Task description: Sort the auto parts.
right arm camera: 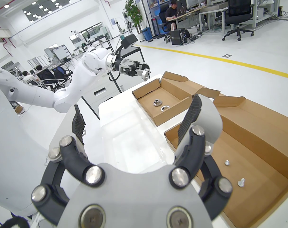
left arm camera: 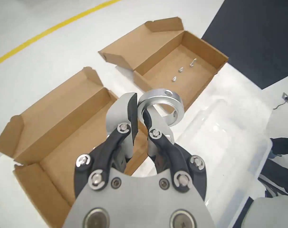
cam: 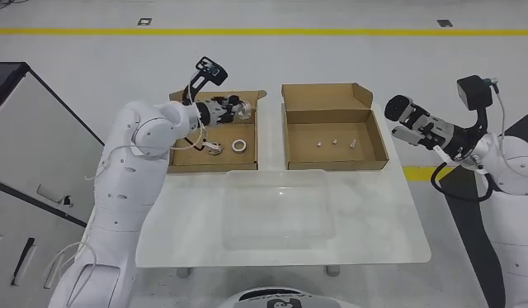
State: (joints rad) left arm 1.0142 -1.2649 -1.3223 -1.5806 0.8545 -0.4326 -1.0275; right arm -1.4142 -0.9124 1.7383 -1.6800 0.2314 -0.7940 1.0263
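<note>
Pinched by its rim in the closed left gripper (left arm camera: 140,110), the shaft collar (left arm camera: 158,95) hung over the left cardboard box (left arm camera: 70,119), a slim hold that might let it slip, while the right gripper (right arm camera: 136,106) gaped empty.

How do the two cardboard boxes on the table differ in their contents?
The left box holds two round parts, a flanged hub and a flat ring; the right box holds three small screws. The left box's parts are larger than the right box's. Both are open brown cardboard boxes with lids folded back.
</note>
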